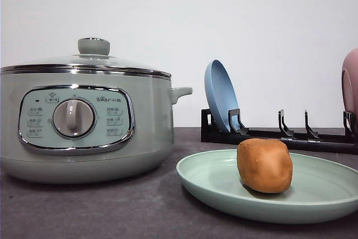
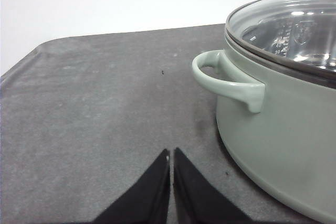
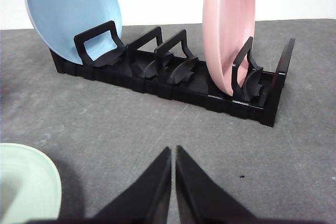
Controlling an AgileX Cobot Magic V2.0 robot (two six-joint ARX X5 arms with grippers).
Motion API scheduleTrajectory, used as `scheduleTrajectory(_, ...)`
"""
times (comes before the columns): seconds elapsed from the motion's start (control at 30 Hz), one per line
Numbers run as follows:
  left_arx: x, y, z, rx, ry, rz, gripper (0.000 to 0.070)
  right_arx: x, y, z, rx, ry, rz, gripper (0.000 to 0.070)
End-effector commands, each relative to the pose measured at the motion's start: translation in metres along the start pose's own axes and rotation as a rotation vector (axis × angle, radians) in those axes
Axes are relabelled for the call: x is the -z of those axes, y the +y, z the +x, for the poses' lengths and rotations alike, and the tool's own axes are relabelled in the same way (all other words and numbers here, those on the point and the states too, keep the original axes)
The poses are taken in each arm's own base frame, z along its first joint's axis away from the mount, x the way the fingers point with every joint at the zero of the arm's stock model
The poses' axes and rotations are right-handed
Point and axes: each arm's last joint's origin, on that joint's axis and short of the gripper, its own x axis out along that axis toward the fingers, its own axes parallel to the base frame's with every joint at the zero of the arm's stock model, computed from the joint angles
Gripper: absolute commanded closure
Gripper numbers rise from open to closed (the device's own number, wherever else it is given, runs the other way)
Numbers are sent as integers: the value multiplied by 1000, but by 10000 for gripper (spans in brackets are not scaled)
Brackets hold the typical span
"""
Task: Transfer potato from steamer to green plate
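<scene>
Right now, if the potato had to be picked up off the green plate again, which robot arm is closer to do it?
Probably the right. The right gripper has the green plate's rim beside it, and the potato sits on that plate. The left gripper is over by the steamer's handle. Both are shut.

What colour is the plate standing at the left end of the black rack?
Light blue; the blue plate shows best in the right wrist view, upright in the rack.

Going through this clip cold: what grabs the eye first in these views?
The orange-brown potato sits on the green plate at front right, the brightest thing on the grey table. Left of it stands the big sage-green steamer, glass lid on. Behind, a black rack holds a blue plate and a pink plate on edge.
</scene>
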Motion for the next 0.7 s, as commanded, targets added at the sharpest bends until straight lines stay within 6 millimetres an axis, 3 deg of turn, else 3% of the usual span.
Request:
scheduleTrajectory(0.0, 7, 0, 2, -1, 27, -5, 697, 1, 0, 0, -1, -4, -5, 700)
scheduleTrajectory(0.67, 7, 0, 2, -1, 27, -5, 697, 1, 0, 0, -1, -4, -5, 700)
